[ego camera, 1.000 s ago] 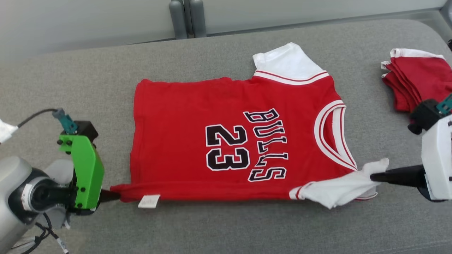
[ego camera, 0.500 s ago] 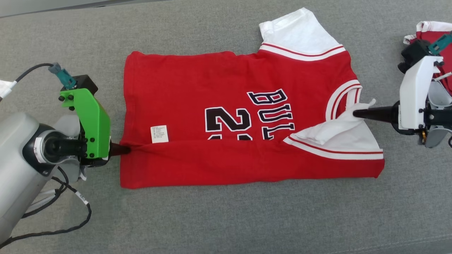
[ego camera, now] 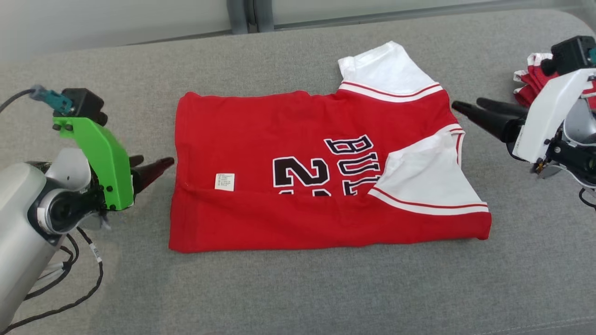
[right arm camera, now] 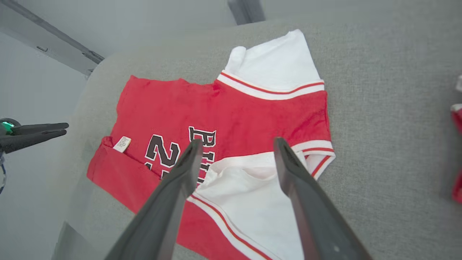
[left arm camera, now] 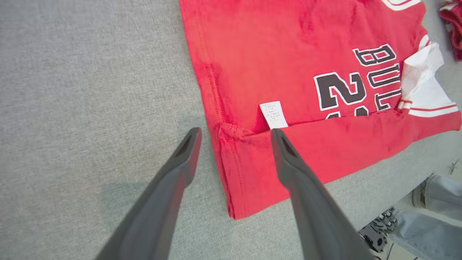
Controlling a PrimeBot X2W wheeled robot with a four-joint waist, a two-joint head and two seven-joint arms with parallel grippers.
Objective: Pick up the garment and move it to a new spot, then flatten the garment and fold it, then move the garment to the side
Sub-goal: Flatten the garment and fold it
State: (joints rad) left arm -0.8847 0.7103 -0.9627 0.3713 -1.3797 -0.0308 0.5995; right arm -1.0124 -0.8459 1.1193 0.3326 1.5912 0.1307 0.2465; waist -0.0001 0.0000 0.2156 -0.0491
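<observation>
The garment (ego camera: 260,130), a red jersey with black "BULLS" lettering, lies flat on the grey padded surface (ego camera: 298,288). Its near strip is folded up over the lower part of the lettering, and the near white sleeve (ego camera: 423,179) lies on top. A small white label (ego camera: 224,181) shows at the fold. My left gripper (ego camera: 156,162) is open just off the garment's left hem; in the left wrist view its fingertips (left arm camera: 235,131) straddle the folded corner from above. Raised beyond the collar end, my right gripper (ego camera: 465,103) hangs open and empty, and its fingers (right arm camera: 281,151) frame the sleeve below.
Another red piece with white trim (ego camera: 528,81) lies bunched at the far right, behind my right wrist. The surface's rounded back edge meets a pale wall and a grey post (ego camera: 247,14). A person's leg (left arm camera: 429,224) stands past the near edge.
Both grippers have let go of the garment, opened and drawn back from it. The folded strip and sleeve now lie flat. The head camera has also shifted.
</observation>
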